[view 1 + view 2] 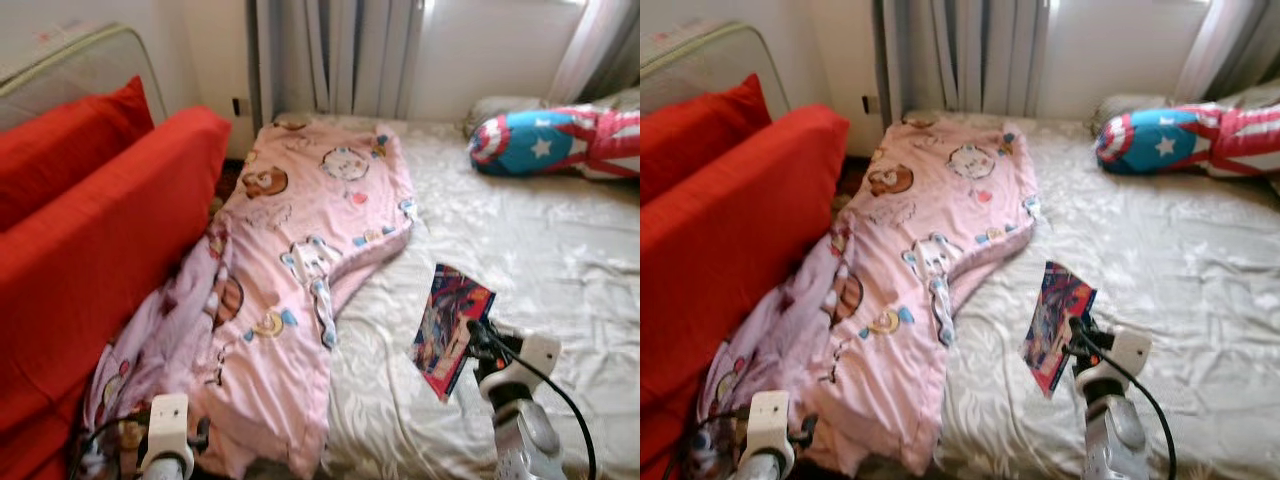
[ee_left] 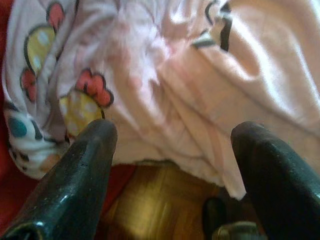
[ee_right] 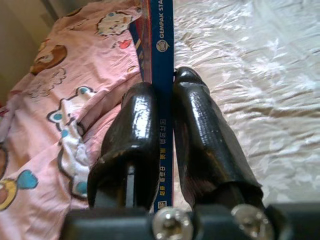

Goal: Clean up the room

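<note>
At 9 o'clock stands a red sofa (image 1: 90,250). The left gripper (image 2: 170,165), fingers spread apart, hangs at 7 o'clock over the edge of the pink blanket (image 1: 290,270). At 4 o'clock the right gripper (image 3: 167,145) has its fingers clenched on a colourful book (image 1: 452,328), upright above the bed (image 1: 560,260); a star pillow (image 1: 555,140) lies at 2 o'clock.

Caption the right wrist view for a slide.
Right hand clamps a thin book by its spine above the pink cartoon blanket and white bedsheet.

Right tool (image 3: 167,100) is clamped tight, left tool (image 2: 170,150) spread apart, the right raised, the left low.
</note>
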Tool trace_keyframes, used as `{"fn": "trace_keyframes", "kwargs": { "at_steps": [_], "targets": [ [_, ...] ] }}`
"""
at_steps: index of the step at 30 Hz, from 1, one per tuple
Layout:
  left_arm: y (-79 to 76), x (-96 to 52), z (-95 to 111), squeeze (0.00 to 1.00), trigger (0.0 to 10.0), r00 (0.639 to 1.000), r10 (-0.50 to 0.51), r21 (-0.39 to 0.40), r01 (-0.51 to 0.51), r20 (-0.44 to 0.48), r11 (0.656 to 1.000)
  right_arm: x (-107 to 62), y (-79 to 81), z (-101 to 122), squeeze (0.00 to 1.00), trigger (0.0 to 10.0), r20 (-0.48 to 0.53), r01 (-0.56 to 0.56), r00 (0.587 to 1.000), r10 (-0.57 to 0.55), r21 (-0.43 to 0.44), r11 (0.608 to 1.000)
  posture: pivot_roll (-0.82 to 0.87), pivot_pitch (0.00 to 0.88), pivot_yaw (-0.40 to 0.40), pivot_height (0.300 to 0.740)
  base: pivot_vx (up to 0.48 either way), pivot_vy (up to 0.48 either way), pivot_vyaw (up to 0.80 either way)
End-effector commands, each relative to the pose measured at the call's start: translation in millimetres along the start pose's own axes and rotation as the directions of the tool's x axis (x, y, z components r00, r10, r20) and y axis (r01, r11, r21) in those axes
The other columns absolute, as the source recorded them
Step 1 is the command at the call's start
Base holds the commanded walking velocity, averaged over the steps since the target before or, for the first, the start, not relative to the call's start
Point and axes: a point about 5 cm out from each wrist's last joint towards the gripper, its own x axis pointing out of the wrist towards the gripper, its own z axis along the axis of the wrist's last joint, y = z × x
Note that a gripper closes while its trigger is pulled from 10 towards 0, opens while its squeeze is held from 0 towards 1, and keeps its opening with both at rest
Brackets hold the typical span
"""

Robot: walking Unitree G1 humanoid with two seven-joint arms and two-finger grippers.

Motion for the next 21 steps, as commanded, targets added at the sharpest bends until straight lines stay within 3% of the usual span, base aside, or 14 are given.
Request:
{"fn": "trace_keyframes", "kwargs": {
  "at_steps": [1,13,21],
  "targets": [
    [-1.6,-4.0,-12,0.00,10.0,0.999,0.012,0.009,-0.012,-0.048,1.000,0.2,-4.4,4,0.00,10.0,0.030,0.032,0.999,-0.031,-0.026,0.999,0.03,0.000,-0.103,0.740,0.000,0.000,0.00],
    [-10.5,-5.7,-18,0.00,10.0,0.997,0.006,-0.005,-0.006,-0.083,1.000,3.0,-6.6,2,0.00,10.0,-0.006,0.057,0.998,-0.058,-0.059,0.997,0.02,0.000,-0.125,0.740,0.000,0.000,0.00],
    [-5.5,-5.8,-19,0.00,10.0,0.995,0.005,0.025,-0.003,-0.095,1.000,-2.4,-9.1,-6,0.00,10.0,-0.033,0.074,0.997,-0.076,-0.054,0.996,0.02,0.000,-0.107,0.740,0.000,0.000,-0.68]
  ]
}}
